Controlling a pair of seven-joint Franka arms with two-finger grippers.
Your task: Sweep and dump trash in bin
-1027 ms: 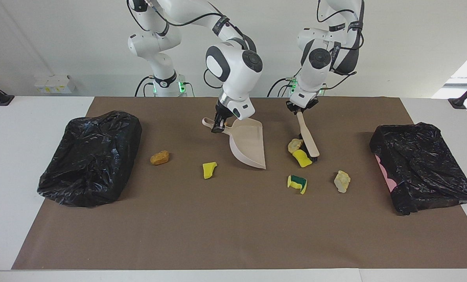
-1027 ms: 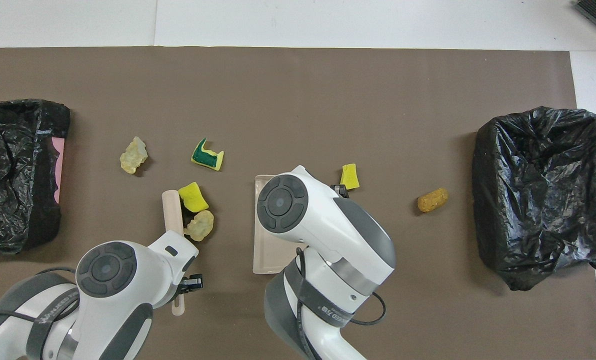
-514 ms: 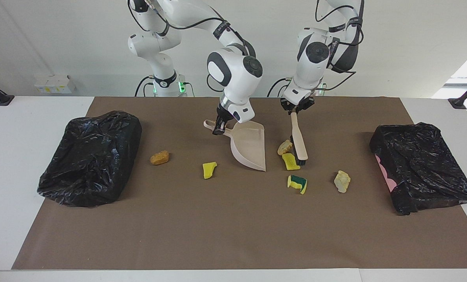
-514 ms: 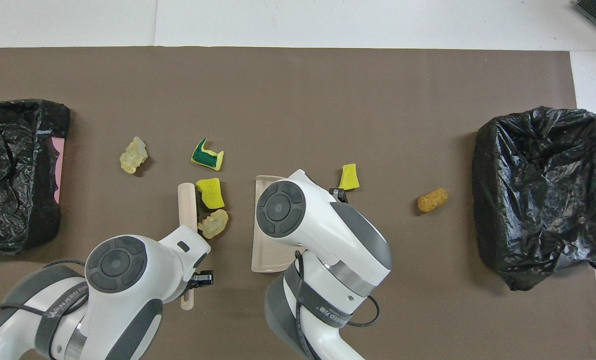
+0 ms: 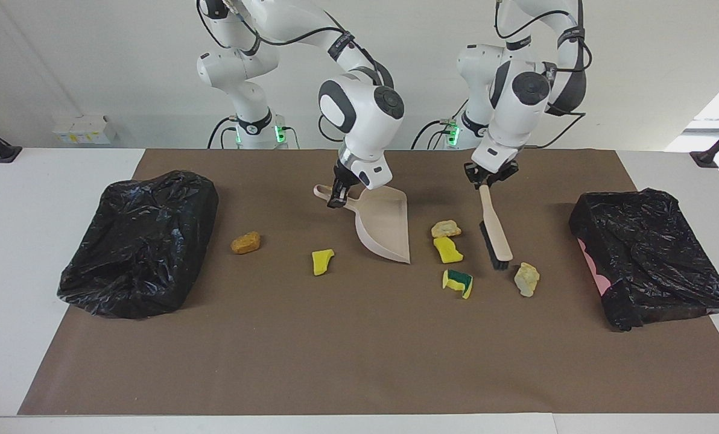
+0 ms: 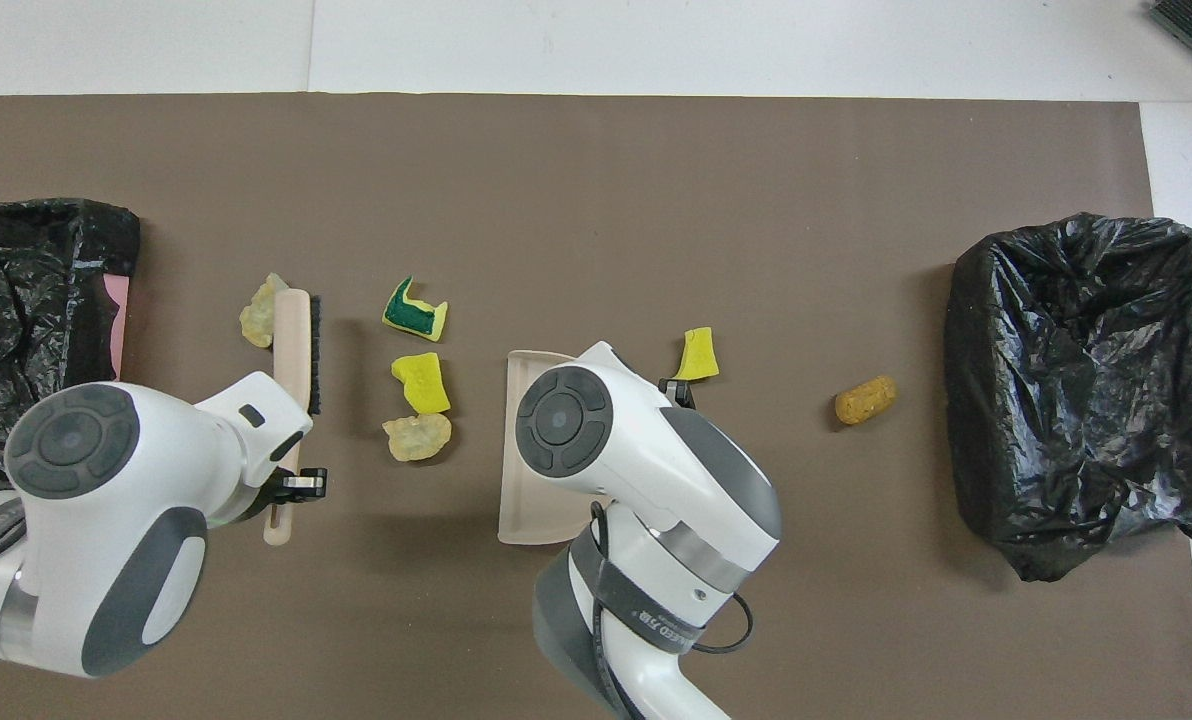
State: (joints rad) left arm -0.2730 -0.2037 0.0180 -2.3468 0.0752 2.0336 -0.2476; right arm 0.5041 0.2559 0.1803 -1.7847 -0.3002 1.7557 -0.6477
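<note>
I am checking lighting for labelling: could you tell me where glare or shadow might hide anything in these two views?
Facing view: creases of the black bin bag catch bright highlights; a bright patch at the picture's edge near the left arm's end; the dustpan casts a soft shadow. Overhead view: even light, the foam chunks are plainly readable, though both arms cover part of the mat.

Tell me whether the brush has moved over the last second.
Yes. The brush, held by the left gripper, has left the two sponge bits beside the dustpan and gone toward the left arm's end, next to the pale chunk.
</note>
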